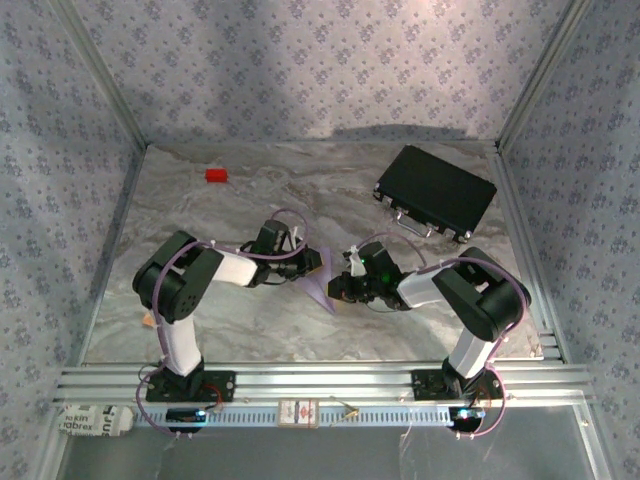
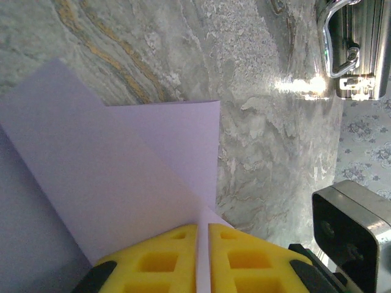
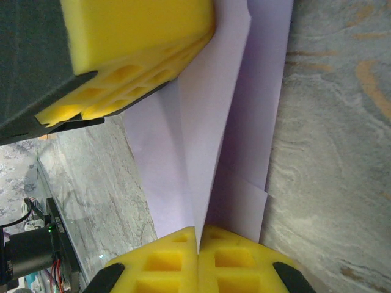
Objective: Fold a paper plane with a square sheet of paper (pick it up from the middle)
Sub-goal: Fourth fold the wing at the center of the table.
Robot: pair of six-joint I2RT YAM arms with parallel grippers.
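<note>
Your table (image 1: 250,330) is grey marble, walled in by flowered wallpaper (image 1: 60,120). A red block (image 1: 216,175) lies at the back left. Near the middle, your left pincer (image 2: 203,256) is slightly open at one edge of the folded lilac paper (image 2: 122,183), which sits between both arms. Your right pincer (image 3: 198,262) pinches the opposite end, its pads meeting on the sheet. A black case (image 1: 436,190) sits at the back right.

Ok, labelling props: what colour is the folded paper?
Pale lilac paper, clearest in the left wrist view.
</note>
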